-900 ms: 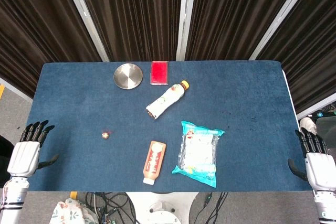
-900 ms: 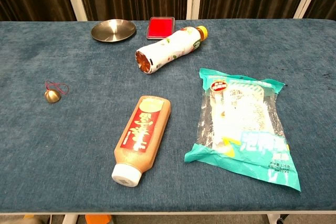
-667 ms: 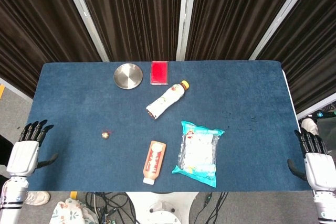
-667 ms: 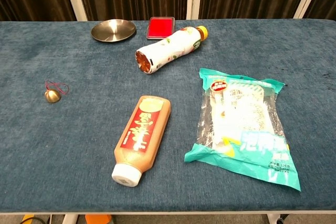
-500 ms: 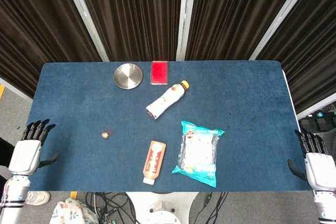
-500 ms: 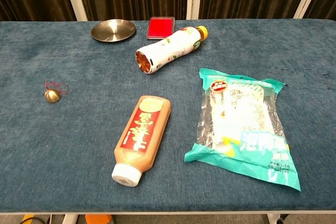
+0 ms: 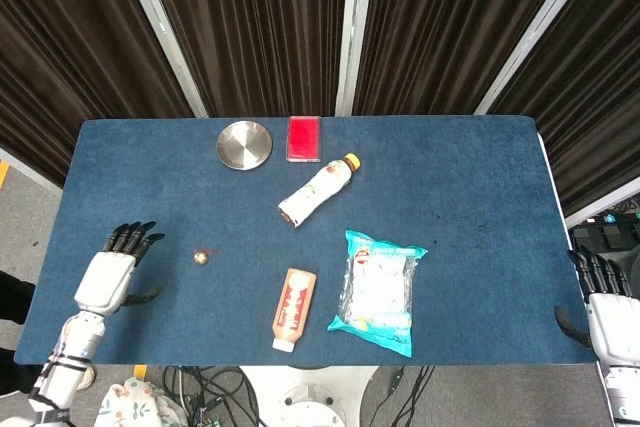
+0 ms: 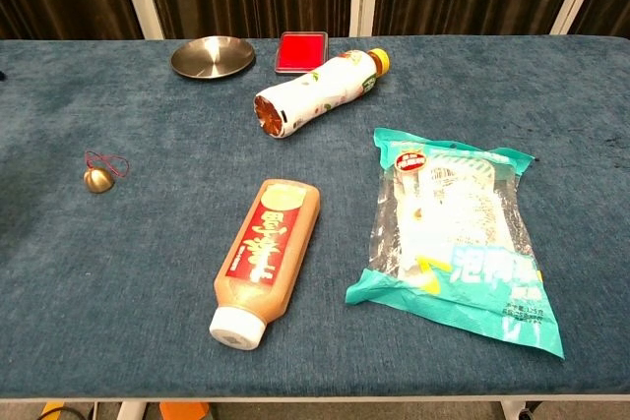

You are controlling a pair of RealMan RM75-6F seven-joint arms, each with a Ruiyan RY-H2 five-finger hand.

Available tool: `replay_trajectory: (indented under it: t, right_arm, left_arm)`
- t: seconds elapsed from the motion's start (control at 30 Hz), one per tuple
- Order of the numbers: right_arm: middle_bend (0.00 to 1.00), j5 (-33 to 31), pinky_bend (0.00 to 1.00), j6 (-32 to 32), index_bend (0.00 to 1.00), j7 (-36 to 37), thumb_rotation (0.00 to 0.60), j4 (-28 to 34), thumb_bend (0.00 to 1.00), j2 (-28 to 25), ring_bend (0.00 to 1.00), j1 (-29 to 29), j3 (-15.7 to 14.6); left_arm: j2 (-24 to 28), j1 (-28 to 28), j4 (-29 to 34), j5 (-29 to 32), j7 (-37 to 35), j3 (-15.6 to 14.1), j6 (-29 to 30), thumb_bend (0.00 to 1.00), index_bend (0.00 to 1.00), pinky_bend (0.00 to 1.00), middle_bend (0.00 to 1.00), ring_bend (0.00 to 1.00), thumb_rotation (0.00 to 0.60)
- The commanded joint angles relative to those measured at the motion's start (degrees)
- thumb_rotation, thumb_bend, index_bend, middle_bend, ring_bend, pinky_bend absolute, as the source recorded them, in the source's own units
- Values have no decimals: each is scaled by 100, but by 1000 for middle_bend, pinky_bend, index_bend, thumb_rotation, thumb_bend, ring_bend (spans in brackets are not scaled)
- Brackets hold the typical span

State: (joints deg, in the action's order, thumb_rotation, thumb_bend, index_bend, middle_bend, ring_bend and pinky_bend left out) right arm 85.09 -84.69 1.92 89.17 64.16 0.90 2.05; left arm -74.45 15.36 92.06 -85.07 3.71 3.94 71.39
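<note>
My left hand hovers over the table's left front part, fingers spread and empty, a short way left of a small brass bell with a red cord. At the table's right front corner, my right hand stays off the edge with its fingers apart and nothing in them. Only a fingertip of my left hand shows in the chest view. An orange sauce bottle with a white cap lies flat near the front. Beside it lies a teal noodle packet.
A drink bottle with a yellow cap lies on its side mid-table. At the back stand a round metal dish and a red box. The blue table cloth fronts dark curtains.
My left hand has moved right, from over the table's left edge to over the cloth near the bell. The right hand has barely shifted. The objects lie as before.
</note>
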Motion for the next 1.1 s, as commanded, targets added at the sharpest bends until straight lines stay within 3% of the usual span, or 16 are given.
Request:
replay_trajectory:
  t: [0.03, 0.47, 0.87, 1.1]
  right_arm:
    - [0, -9, 24, 10, 0, 18, 600, -23, 265, 8, 0, -1, -1]
    - [0, -35, 24, 50, 0, 68, 600, -59, 265, 6, 0, 16, 17]
    - [0, -52, 23, 104, 0, 64, 600, -68, 265, 23, 0, 33, 11]
    - [0, -69, 24, 122, 0, 73, 600, -86, 265, 29, 0, 32, 8]
  left_arm:
    - [-254, 330, -154, 153, 12, 91, -430, 175, 178, 0, 67, 0, 600]
    - [-862, 897, -921, 639, -59, 228, -1190, 180, 216, 0, 75, 0, 600]
    - [-977, 1047, -1162, 878, -86, 216, -1348, 227, 275, 0, 85, 0, 600]
    - [-1028, 1092, -1214, 983, -51, 215, -1357, 277, 363, 0, 101, 0, 600]
